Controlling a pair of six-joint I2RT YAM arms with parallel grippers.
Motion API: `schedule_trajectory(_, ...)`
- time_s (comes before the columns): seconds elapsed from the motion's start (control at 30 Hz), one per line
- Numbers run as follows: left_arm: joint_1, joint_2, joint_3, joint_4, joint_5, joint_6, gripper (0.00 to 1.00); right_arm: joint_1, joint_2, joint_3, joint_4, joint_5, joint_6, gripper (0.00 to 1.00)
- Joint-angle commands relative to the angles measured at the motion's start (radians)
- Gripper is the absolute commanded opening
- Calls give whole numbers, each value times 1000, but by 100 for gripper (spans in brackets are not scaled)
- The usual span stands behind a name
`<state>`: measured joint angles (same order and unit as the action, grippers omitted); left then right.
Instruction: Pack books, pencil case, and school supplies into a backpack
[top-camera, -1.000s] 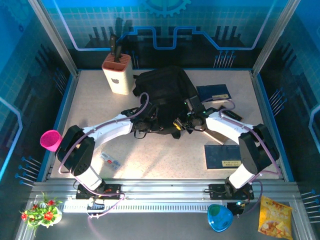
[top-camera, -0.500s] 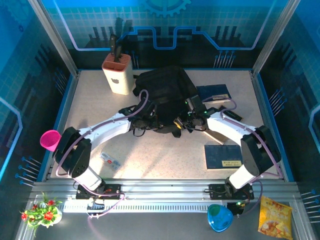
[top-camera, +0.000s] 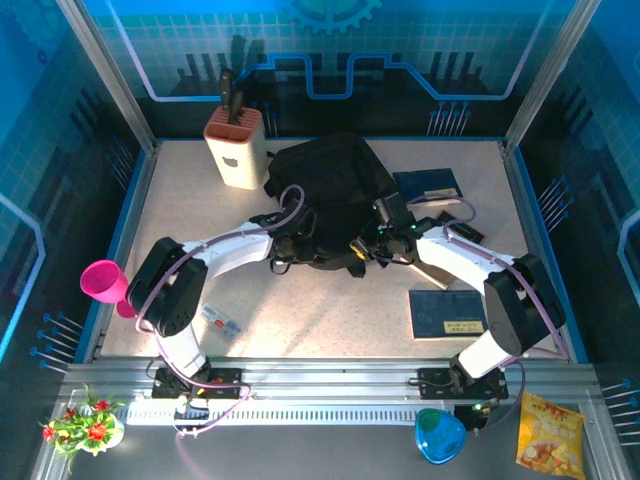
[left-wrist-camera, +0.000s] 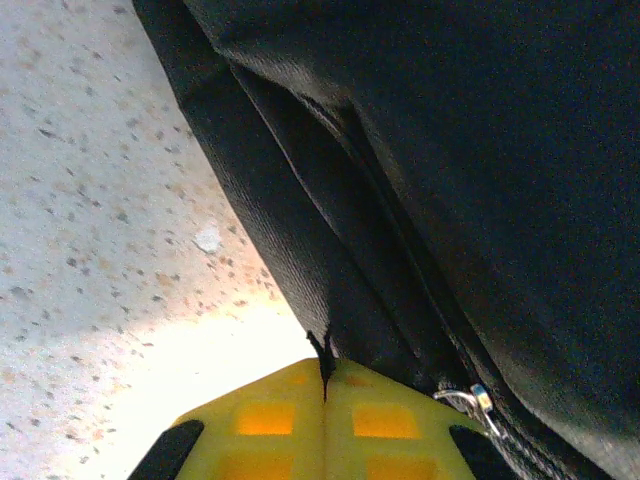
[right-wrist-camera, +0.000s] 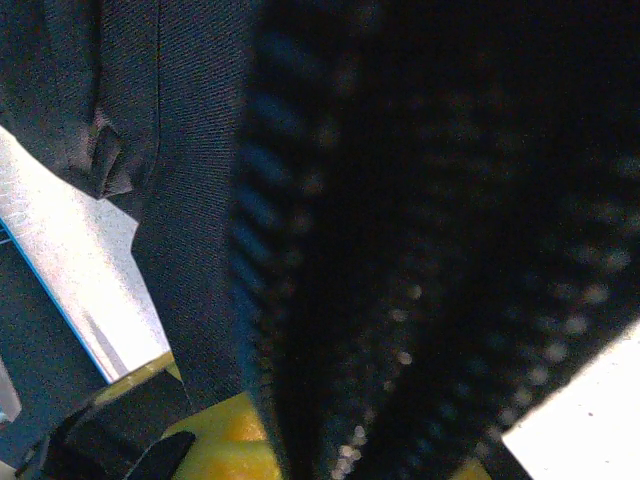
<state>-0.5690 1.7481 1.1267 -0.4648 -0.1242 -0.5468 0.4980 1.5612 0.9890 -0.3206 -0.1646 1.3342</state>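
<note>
A blue book (top-camera: 447, 313) lies on the counter (top-camera: 300, 320), nearer than the right fingers (top-camera: 363, 250) and to their right. Those seem clenched on the backpack (top-camera: 330, 185) (the wrist view is blurred). The left fingers (left-wrist-camera: 322, 385) pinch its zipper-pull cord. Beyond the right fingers lies a second book (top-camera: 428, 185).

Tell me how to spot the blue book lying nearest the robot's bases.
Start at the big black backpack in the middle of the table. Toward the near right corner, beside the right arm, a dark blue book lies flat. Unlike the other blue book up by the backpack, it lies alone near the front edge.
</note>
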Motion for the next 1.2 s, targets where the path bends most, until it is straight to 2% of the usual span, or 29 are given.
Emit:
schedule_trajectory(0.0,67,27,31,-123,-116,49,0,-33,-47,-13,-13,58,-19,5)
schedule_trajectory(0.17,152,64,92,-114,-125,97,0,-41,-58,-22,-14,55,-18,5)
schedule_trajectory(0.3,206,106,147,-98,-177,134,0,-41,-67,-20,-9,55,-26,5)
schedule_trajectory(0.67,248,197,290,-46,-296,199,0,-29,-56,-11,21,18,-27,6)
schedule_trajectory(0.7,248,192,293,-52,-284,194,6,-24,-50,-7,25,11,-27,7)
schedule_trajectory(0.8,248,143,285,-82,-228,155,35,-2,-17,16,28,5,-26,7)
schedule_trajectory(0.83,248,118,278,-98,-217,134,42,10,-4,27,30,9,-26,7)
schedule_trajectory(0.97,248,-9,211,-142,-192,53,57,63,66,83,28,28,-18,8)
schedule_trajectory(1.17,252,-197,88,-161,-152,-6,69,154,225,221,64,-27,-23,10)
